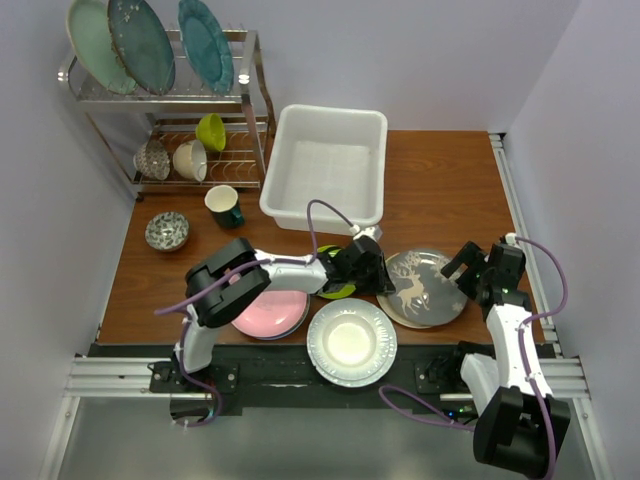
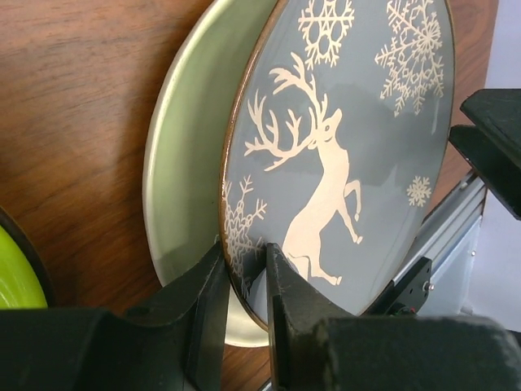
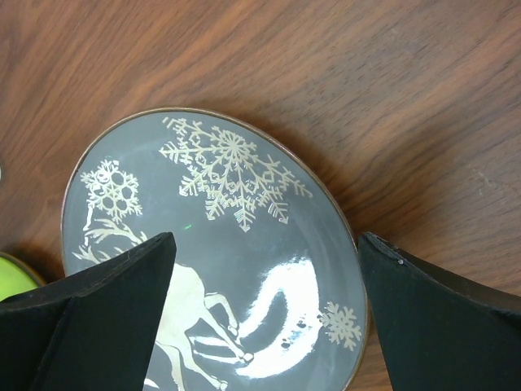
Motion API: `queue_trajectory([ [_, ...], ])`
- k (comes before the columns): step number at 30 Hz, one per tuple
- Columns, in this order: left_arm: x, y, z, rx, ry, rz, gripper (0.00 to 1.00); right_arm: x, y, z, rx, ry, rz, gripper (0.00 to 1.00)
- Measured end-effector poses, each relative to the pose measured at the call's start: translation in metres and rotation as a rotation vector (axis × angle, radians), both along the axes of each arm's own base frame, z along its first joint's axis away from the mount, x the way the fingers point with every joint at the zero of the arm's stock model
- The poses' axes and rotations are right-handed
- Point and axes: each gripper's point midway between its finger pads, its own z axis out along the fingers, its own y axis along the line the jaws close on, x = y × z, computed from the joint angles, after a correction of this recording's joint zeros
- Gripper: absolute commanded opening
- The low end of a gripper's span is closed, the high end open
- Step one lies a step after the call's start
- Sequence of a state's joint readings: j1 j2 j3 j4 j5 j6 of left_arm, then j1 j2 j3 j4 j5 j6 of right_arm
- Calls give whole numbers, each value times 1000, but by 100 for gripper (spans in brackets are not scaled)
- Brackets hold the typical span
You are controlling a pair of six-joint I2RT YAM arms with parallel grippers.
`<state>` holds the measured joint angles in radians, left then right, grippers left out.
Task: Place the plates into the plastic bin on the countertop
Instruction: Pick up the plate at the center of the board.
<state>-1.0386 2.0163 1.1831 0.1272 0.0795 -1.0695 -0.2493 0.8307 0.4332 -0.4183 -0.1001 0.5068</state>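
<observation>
The reddish-brown wood countertop (image 1: 440, 190) spreads under both my hands. Beyond my left hand (image 2: 244, 257), further from my bases, sits the white plastic bin (image 1: 325, 165), rectangular with rounded corners and a rolled rim, wider than any plate here.

The grey plate (image 2: 350, 147) lies on the counter between my two hands, outside the bin. It is round and glossy, with a thin brown edge, a rearing white deer with branching antlers, and white snowflakes scattered around it. It rests on a pale cream-green plate (image 2: 183, 171) that shows past its edge on my left hand's side.

On the near side of my left hand, toward my bases, lies a white plate with a fluted rim (image 1: 351, 342). Further left, below my left forearm, is a pink plate (image 1: 275, 315). A sliver of a lime green plate (image 2: 11, 273) sits just left of my left hand.

My left fingers (image 2: 285, 293) are drawn close together with the grey plate's rim in the narrow gap, one finger over the pale plate and the other over the grey one. I cannot tell whether they actually press on the rim.

My right hand (image 3: 266, 238) is at the grey plate's opposite edge, released, its fingers spread wide, with the snowflake side of the plate showing between them.
</observation>
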Motion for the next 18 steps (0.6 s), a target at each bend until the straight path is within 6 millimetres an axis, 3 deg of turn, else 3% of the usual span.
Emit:
queue_trajectory([
  [4,-1,0,1,31,-15,13,18,0,0,-1,-3,1,7,96],
  [11,-4,-3,11,82,-82,10,20,-2,-1,-3,-16,6,18,96],
  [16,-8,-5,20,102,-154,-5,32,-2,-1,-3,-18,5,23,93],
  [18,-9,-7,25,100,-191,-30,38,-1,-1,-4,-20,3,26,85],
])
